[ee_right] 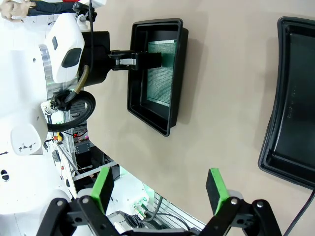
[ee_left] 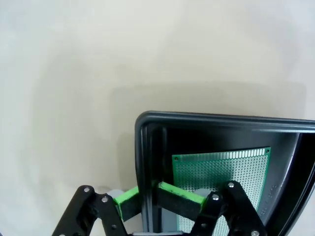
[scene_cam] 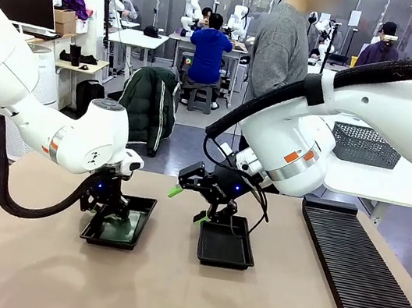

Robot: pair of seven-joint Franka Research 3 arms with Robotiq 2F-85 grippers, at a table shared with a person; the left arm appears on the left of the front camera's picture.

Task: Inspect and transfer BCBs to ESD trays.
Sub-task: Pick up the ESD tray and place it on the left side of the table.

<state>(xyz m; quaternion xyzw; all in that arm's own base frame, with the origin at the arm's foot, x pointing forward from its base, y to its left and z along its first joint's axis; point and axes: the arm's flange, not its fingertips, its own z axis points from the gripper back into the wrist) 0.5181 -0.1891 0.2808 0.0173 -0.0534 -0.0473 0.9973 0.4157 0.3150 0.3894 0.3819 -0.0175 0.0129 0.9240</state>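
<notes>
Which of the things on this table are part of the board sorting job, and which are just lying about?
Part of the job:
- green circuit board, lying in the left tray
- empty right tray
- left arm's fingers, shut on the left tray's wall
- right arm's fingers, open

Lying about:
- long ribbed black rack, off to the right

A long black ribbed rack [scene_cam: 361, 267] lies flat on the beige table [scene_cam: 166, 297], right side. A person in a grey top [scene_cam: 281, 48] stands at the far edge. A dark jacket [scene_cam: 149, 105] hangs beyond.
</notes>
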